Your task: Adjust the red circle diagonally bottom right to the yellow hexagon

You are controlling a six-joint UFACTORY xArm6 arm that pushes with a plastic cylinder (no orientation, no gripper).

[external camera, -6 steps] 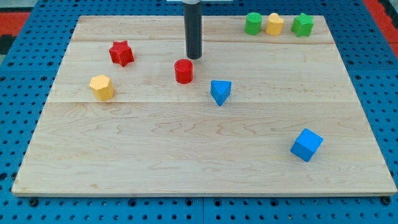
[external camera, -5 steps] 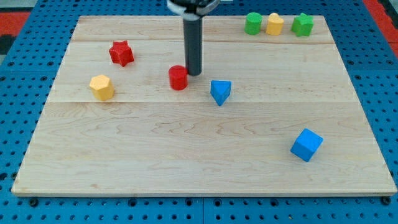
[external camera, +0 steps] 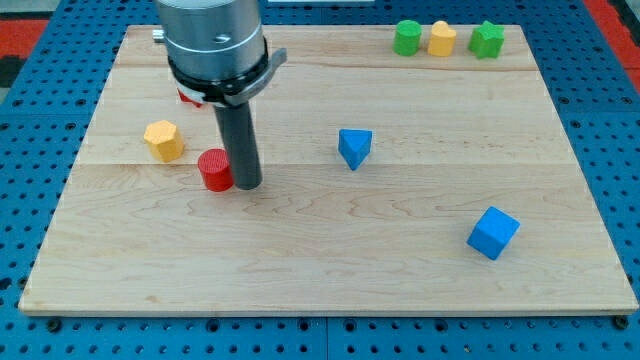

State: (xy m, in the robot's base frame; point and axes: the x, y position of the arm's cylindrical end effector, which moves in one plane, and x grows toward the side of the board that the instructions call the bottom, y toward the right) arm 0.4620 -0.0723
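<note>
On the bench [external camera: 330, 250], left of centre: my tip [external camera: 247, 186] stands just beside the red circle [external camera: 215, 170], on its right side as viewed; contact looks likely but I cannot tell for sure.
End effector: a plain dark rod, upright, with no jaws, holding nothing; its grey mount fills the view's top left.
Red circle: below and to the right of the yellow hexagon [external camera: 163, 140], near it but apart.
Yellow hexagon: toward the view's left edge of the bench, clear of my tip.
Red star [external camera: 186, 97]: mostly hidden behind the rod's mount, only a sliver of red showing, so the shape is hard to read here.
Blue triangle [external camera: 354, 148]: right of my tip, well apart, near the middle of the bench.
Blue cube [external camera: 493, 233]: toward the view's bottom right, alone.
Top right row: green cylinder [external camera: 407, 38], yellow block [external camera: 442, 39], green star [external camera: 487, 40], side by side along the far edge, close together.
Surround: blue pegboard [external camera: 600, 150] around the bench.
</note>
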